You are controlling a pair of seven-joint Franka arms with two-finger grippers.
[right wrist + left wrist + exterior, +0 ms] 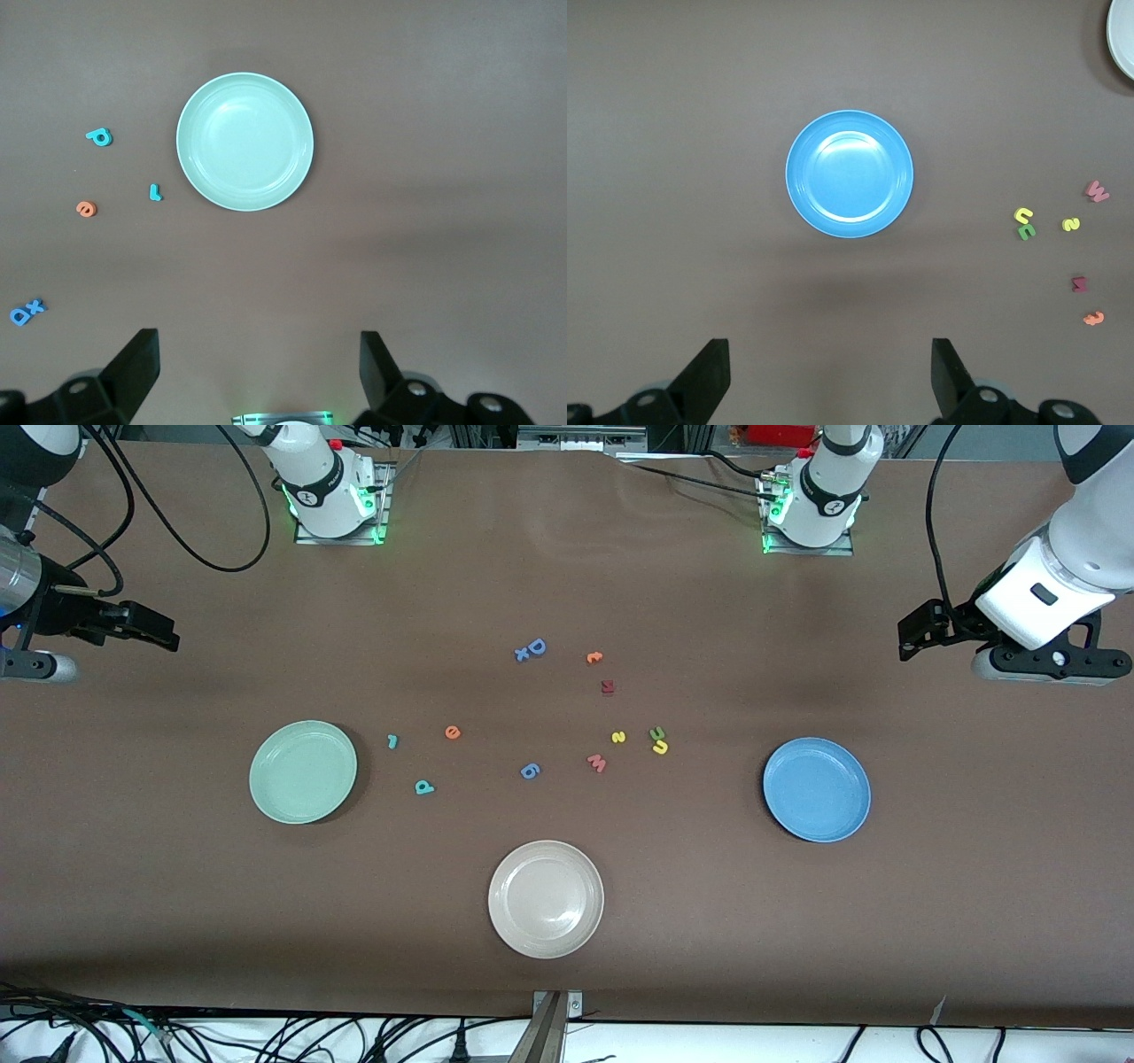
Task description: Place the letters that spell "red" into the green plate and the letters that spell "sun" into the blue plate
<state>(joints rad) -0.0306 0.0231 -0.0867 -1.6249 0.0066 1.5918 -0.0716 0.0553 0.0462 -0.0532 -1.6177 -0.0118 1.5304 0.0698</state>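
The green plate (303, 771) (244, 142) lies bare toward the right arm's end. Beside it are the teal r (392, 740) (155, 192), orange e (453, 732) (86, 209) and teal d (424, 786) (99, 136). The blue plate (816, 789) (849, 173) lies bare toward the left arm's end. Toward the table's middle from it are the yellow s (618, 736) (1070, 224), and the green n (657, 732) (1026, 232) touching the yellow u (660, 747) (1022, 215). My right gripper (168, 638) (259, 363) and left gripper (905, 638) (831, 372) hang open and empty high over the table's two ends.
A beige plate (546, 899) lies nearest the front camera. Other loose letters lie mid-table: a pink w (596, 763), a blue g-like letter (529, 771), a dark red letter (607, 686), an orange letter (594, 657), and a blue D with an x (532, 649).
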